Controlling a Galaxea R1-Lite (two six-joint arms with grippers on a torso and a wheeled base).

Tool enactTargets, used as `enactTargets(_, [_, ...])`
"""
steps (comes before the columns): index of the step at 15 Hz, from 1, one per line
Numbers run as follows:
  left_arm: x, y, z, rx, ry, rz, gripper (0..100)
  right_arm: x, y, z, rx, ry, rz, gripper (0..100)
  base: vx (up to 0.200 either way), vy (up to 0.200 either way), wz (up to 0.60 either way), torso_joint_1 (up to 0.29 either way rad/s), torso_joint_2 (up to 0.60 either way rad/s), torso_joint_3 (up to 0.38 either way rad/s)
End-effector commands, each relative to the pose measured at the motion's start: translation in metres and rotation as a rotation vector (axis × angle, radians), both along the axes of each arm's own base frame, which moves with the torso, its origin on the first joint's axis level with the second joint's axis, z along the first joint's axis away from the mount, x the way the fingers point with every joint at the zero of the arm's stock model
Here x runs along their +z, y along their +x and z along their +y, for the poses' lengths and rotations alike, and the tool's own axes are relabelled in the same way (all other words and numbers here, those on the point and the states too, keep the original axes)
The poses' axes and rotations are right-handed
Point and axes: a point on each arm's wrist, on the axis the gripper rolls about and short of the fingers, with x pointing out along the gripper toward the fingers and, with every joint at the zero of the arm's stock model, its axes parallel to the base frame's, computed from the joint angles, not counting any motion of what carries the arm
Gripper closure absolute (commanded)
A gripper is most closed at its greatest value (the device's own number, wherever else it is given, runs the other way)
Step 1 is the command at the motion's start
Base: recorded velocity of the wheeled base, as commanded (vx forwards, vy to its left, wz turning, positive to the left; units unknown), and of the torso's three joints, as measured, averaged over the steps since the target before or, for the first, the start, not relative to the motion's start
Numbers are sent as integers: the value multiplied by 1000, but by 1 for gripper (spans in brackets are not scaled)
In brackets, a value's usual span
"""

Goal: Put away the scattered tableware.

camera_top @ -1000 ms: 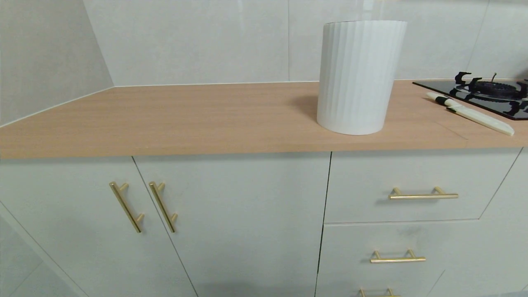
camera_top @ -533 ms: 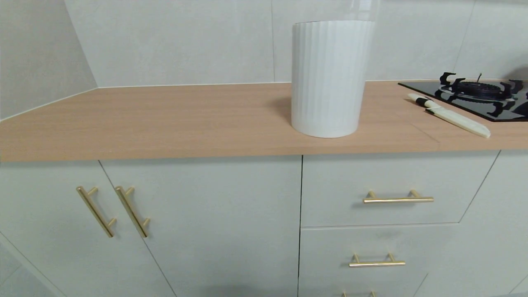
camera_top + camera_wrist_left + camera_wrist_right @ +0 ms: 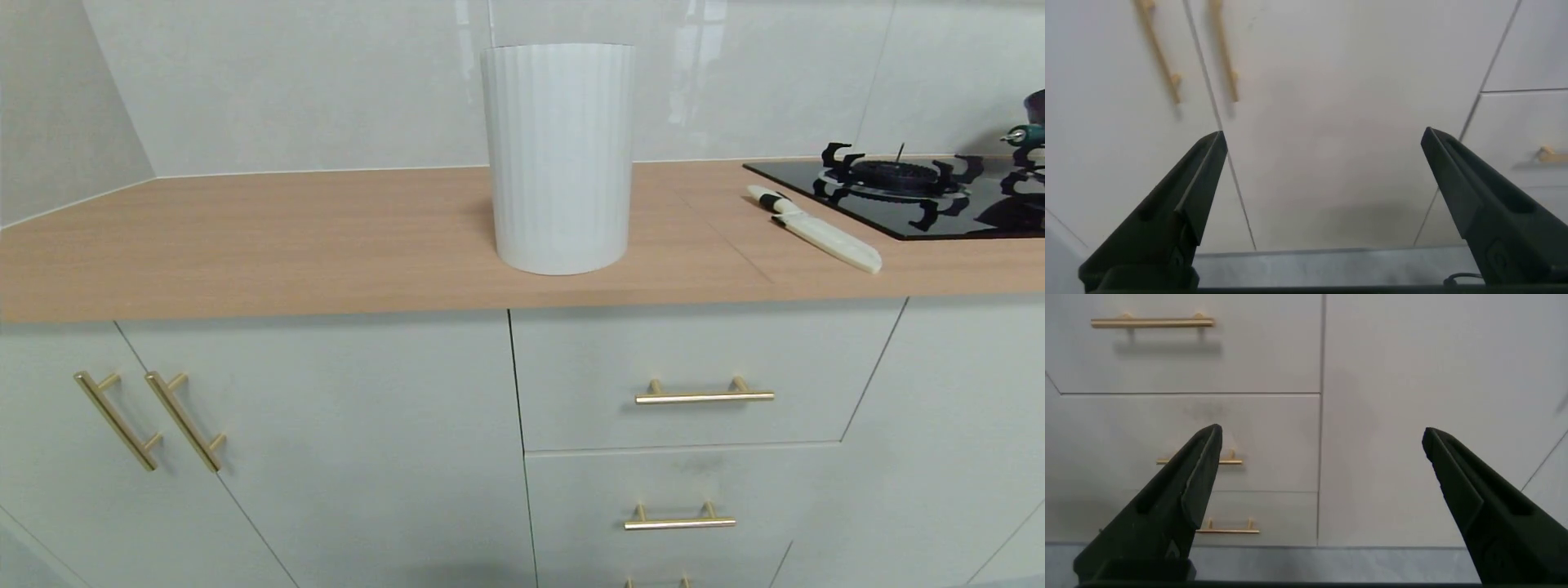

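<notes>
The left gripper [image 3: 1323, 196] and right gripper [image 3: 1319, 498] gape wide and empty before pale cabinet fronts [image 3: 1331, 122]. The cream-bladed knife [image 3: 816, 231] lies centre-right on the wooden countertop [image 3: 286, 237], between the white ribbed cylinder [image 3: 559, 155] and the black hob [image 3: 898, 200].

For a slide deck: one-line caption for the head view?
White ribbed container stands on a wooden counter above closed drawers, a knife lying beside the stove.

We find the container [image 3: 560, 155] standing upright on the counter [image 3: 245, 245], near its front edge. The knife [image 3: 816, 233] lies to its right, just beside the hob [image 3: 963, 214]. Below are the drawers [image 3: 694, 359], with the cupboard doors [image 3: 326, 441] to their left.
</notes>
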Motion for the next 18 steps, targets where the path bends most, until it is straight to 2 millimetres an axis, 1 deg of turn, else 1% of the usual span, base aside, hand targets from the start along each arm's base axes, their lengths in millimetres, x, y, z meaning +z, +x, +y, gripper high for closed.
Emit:
enactTargets(1, [0,0,0,0,0,0,0,0,0,0,2,-1,1,0,0,0,0,0,0,0])
enactTargets(10, [0,0,0,0,0,0,0,0,0,0,2,-1,1,0,0,0,0,0,0,0])
enactTargets(13, [0,0,0,0,0,0,0,0,0,0,2,-1,1,0,0,0,0,32,-194,-271])
enactTargets(18, [0,0,0,0,0,0,0,0,0,0,2,-2,1,0,0,0,0,84,-482,-337])
